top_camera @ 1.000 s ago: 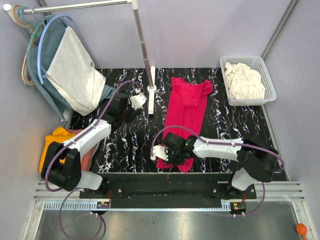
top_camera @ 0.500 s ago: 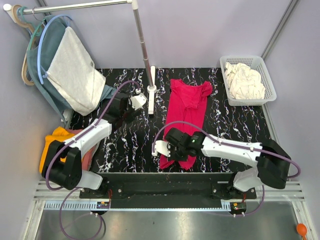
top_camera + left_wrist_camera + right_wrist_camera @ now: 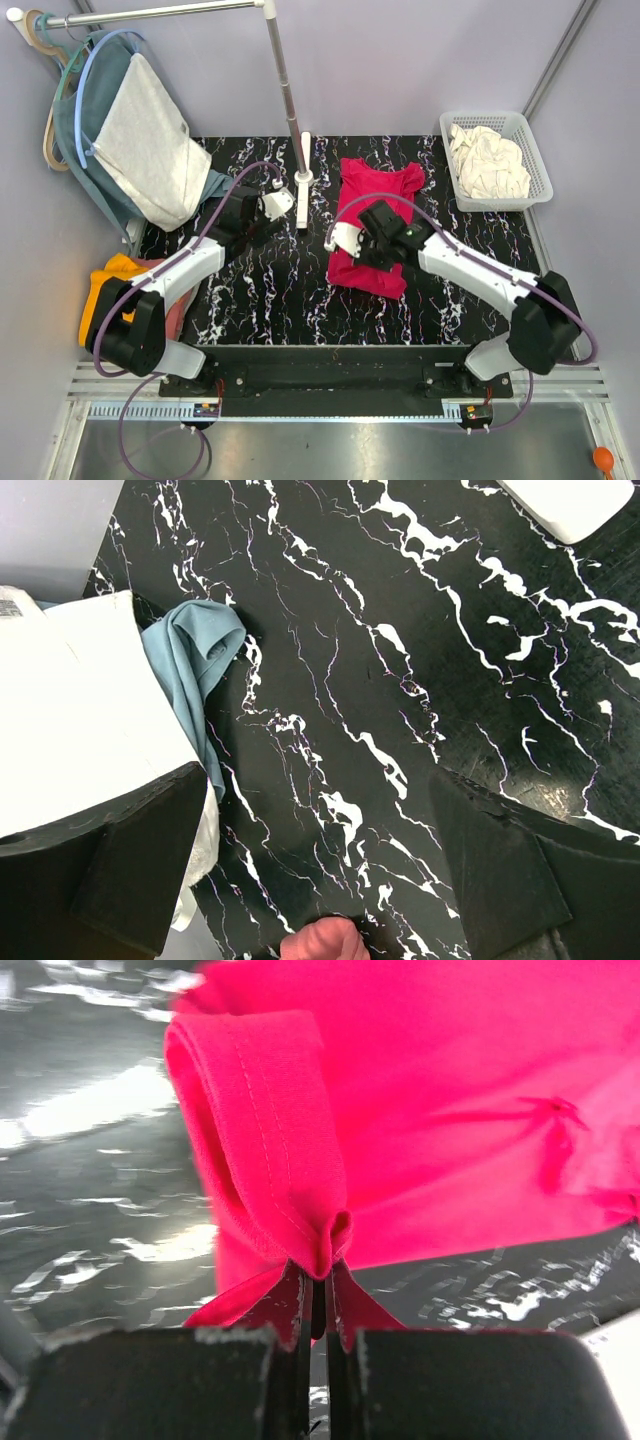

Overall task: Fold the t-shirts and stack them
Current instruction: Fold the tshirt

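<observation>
Presently, right tool [image 3: 318,1282]: clamped on red t-shirt [image 3: 450,1110] hem.
left tool [image 3: 320,852]: spread wide.
advice: carry hem level, land it square.

No lettering, brand, number or sign can be read in any view. A small printed tag [image 3: 12,605] on the white garment [image 3: 80,710], up and to the left of the left claw [image 3: 320,880], is cut off by the frame edge and too small to make out.

The red t-shirt [image 3: 420,1110] is matt knit cloth; the worktop [image 3: 420,660] is glossy black with white veins; the basket [image 3: 484,117] is white plastic.
</observation>
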Controlling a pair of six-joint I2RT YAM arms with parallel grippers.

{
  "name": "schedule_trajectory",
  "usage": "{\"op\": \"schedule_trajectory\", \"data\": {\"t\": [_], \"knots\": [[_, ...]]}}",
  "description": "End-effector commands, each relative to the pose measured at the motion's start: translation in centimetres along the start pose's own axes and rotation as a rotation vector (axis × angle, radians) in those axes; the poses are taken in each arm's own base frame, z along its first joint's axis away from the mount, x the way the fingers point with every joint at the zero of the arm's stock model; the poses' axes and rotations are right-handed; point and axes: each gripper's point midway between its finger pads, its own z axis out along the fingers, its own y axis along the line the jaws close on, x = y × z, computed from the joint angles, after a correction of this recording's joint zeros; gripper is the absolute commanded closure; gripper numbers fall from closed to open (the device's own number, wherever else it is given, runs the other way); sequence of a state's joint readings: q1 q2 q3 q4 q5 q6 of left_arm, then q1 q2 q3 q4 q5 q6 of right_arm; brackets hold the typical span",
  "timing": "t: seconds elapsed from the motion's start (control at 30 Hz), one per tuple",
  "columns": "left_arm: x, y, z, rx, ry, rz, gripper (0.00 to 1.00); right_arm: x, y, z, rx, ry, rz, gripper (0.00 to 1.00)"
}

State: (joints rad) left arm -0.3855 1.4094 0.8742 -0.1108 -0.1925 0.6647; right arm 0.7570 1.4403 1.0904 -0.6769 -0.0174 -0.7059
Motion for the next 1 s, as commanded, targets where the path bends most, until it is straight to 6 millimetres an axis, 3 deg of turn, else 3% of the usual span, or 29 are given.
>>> {"op": "schedule_trajectory", "data": {"t": [0.0,0.03,0.17,0.57,0.8,0.83,0.97], "knots": [[-1.4,0.8,-0.1,-0.020,-0.062,-0.005,0.01,-1.1,-5.2,-0.2,0.065,-0.035,-0.020,1.00],[-1.2,0.8,-0.1,-0.021,-0.060,-0.004,0.01,-0.4,-6.2,0.3,0.066,-0.015,-0.012,1.00],[-1.2,0.8,-0.2,-0.022,-0.061,0.005,0.01,-0.5,-9.4,1.0,0.094,-0.015,0.005,1.00],[-0.6,0.2,0.2,-0.015,-0.052,0.014,0.01,-0.2,-13.2,5.7,0.073,0.009,0.038,1.00],[-0.5,0.0,0.4,-0.010,-0.054,0.006,0.01,1.7,-16.0,8.2,0.134,0.040,0.067,1.00],[-0.5,-0.2,0.5,-0.003,-0.054,0.005,0.01,2.0,-16.3,8.5,0.150,0.046,0.074,0.97],[-0.6,-0.5,0.4,0.006,-0.058,-0.009,0.01,2.8,-18.0,9.6,0.202,0.055,0.107,0.63]]}}
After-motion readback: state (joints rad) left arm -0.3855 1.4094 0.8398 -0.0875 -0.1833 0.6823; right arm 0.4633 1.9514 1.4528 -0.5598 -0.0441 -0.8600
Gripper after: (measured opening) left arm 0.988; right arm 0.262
